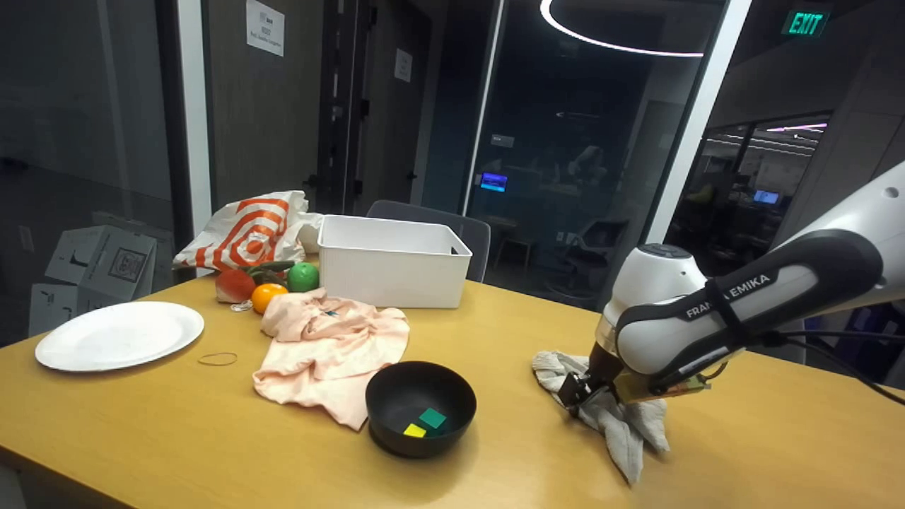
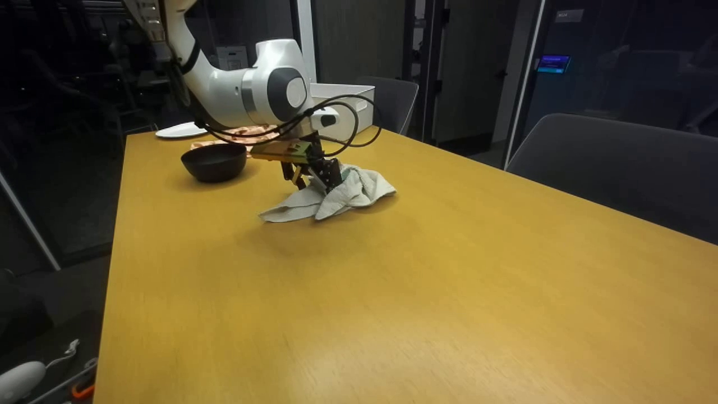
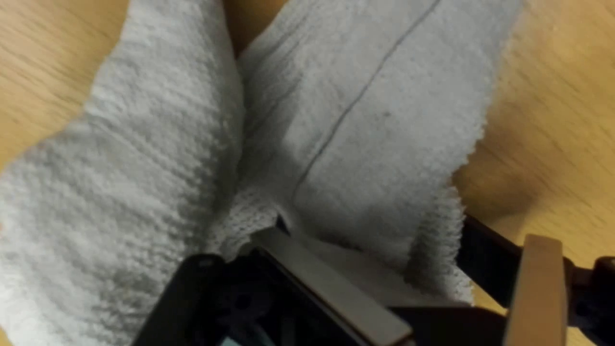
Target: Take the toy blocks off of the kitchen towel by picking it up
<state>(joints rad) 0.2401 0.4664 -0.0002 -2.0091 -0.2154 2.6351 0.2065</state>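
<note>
Claw is at the towel, but no lift yet

In an exterior view, the towel lies bunched on the desk with the claw poked down into it, so I'd call the reaching part done. The claw is spread, with towel between its two sides, so I wouldn't call it a hold. There's a greenish patch right beside it on the towel. Probably one of the toy blocks, but too small to swear to. If it is, they're not off yet.

In an exterior view, the towel's corners flop out on the desk and the arm hides a good chunk of the rest. Can't spot any blocks on it there. The green square and yellow square are in the black bowl, well apart from the towel, so I'm not counting those.

In the wrist view, a towel fold runs between the fingers, which stand wide apart. Nothing looks clenched to me.

My guess: under halfway. Left to do: pinch that fold, raise the towel, get the blocks to drop off.
</note>
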